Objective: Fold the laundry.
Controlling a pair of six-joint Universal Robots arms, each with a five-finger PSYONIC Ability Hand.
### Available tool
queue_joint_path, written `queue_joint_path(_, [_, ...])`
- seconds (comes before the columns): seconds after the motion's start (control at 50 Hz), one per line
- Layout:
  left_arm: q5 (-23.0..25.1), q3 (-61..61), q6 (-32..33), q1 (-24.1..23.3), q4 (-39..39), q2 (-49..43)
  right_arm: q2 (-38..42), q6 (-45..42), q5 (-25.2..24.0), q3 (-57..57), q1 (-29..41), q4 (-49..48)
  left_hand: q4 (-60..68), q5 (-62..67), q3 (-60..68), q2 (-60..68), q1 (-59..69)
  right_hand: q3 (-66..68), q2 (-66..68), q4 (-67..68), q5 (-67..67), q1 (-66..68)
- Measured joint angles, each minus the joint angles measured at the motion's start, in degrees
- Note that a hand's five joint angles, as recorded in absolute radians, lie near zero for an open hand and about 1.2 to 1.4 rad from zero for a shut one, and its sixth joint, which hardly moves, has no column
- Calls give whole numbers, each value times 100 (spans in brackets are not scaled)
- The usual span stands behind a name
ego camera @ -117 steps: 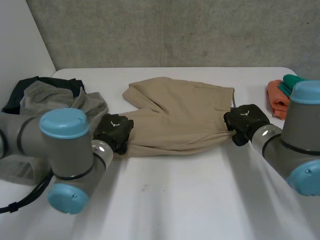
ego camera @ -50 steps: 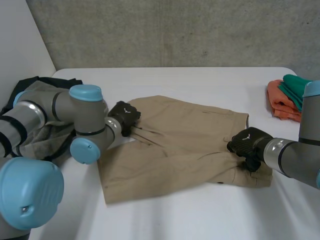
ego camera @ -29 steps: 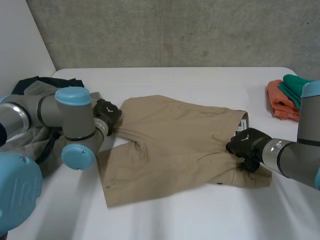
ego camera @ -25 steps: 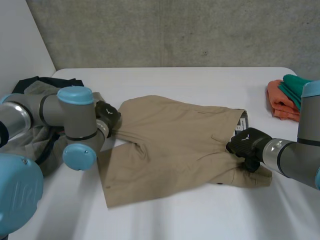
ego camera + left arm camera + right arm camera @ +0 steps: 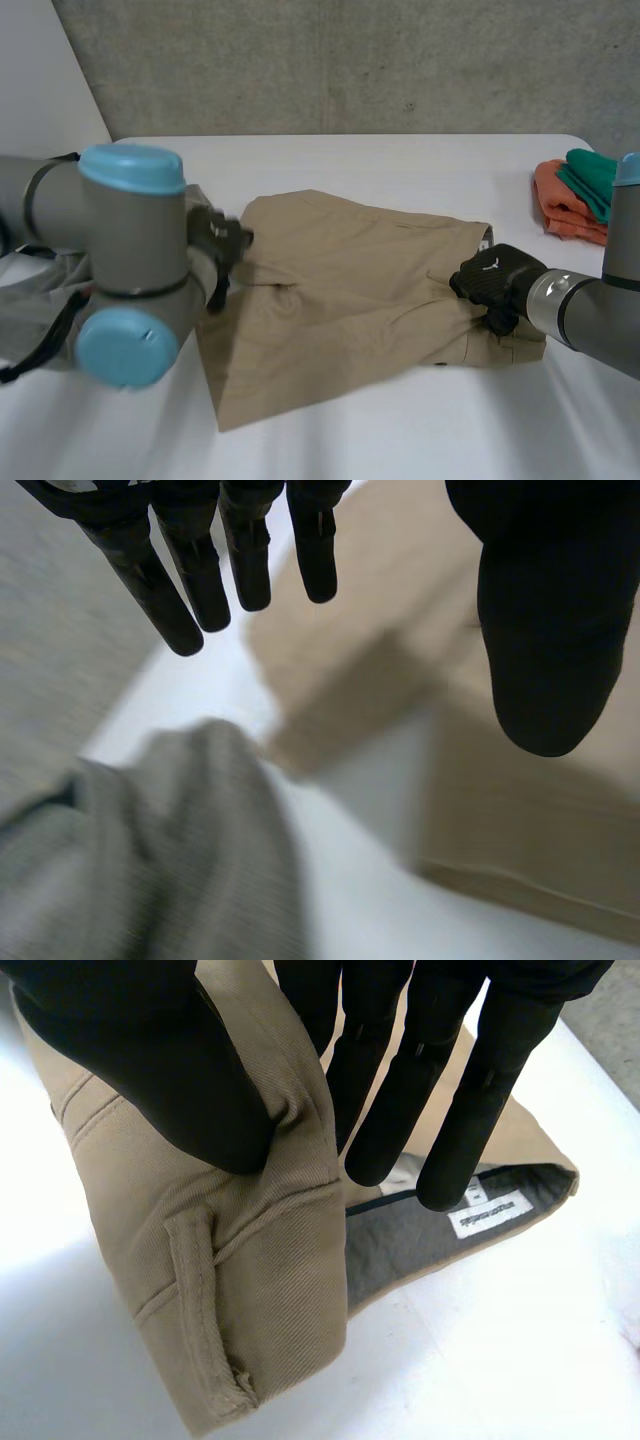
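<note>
Orange and green items (image 5: 572, 192) sit folded at 2 o'clock; the khaki shorts (image 5: 350, 290) lie not yet folded, right hand (image 5: 490, 280) pinching their waistband, left hand (image 5: 545, 610) open and empty at their 9 o'clock edge.

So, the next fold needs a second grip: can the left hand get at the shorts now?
Probably yes: the open left hand hovers right at the shorts, nothing between; the grey garment lies beside them.

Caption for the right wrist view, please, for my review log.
Right robot hand pinches the waistband of the tan shorts between thumb and fingers, white label showing inside.
</note>
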Motion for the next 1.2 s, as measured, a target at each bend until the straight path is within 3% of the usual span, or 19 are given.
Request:
queue_joint_path(0.12, [496, -1412, -1007, -262, -652, 708, -65, 113, -19, -11, -7, -30, 140, 163, 114, 108, 83, 0, 0, -1, 0, 0])
queue_joint_path(0.26, [823, -2111, -1455, -471, -360, 805, -160, 201, -76, 33, -17, -10, 250, 272, 222, 249, 202, 0, 0, 0, 0, 0])
queue_joint_path(0.3, [807, -2170, -1489, -518, -97, 736, -220, 248, -107, 60, -29, -5, 937, 953, 911, 916, 1042, 0, 0, -1, 1, 0])
queue_joint_path(0.42, [626, -2172, -1475, -633, 440, 565, -393, 404, -165, 110, -114, 10, 4852, 4762, 4796, 4816, 4783, 0, 0, 0, 1, 0])
queue_joint_path(0.56, [165, -2372, -1383, -772, 541, 1087, -515, 264, -183, 112, -234, 294, 4981, 4781, 4928, 4944, 4783, 0, 0, 0, 0, 0])
queue_joint_path(0.64, [88, -2614, -1176, -858, 434, 1572, -589, -256, -249, 145, -303, 769, 4982, 4781, 4928, 4944, 4783, 0, 0, 0, 0, 0])
queue_joint_path(0.8, [226, -3186, -125, -986, -708, 2013, -710, -2905, -497, 547, -618, 2940, 4983, 4781, 4928, 4944, 4783, 0, 0, 0, 0, 0])
queue_joint_path(0.88, [234, -3175, 126, -1007, -1136, 1918, -597, -3506, -510, 562, -665, 3282, 4984, 4781, 4928, 4974, 4783, 0, 0, 0, 0, 0])
queue_joint_path(0.96, [170, -2834, 171, -961, -1067, 1703, -383, -3239, -443, 349, -590, 2924, 4986, 4781, 4940, 4986, 4783, 0, 0, 0, 1, 0])
queue_joint_path(1.2, [-217, -468, 162, -577, 1130, 205, 285, -729, 195, -684, -245, 152, 4986, 4874, 4940, 4986, 4783, 0, 0, 0, 50, 0])
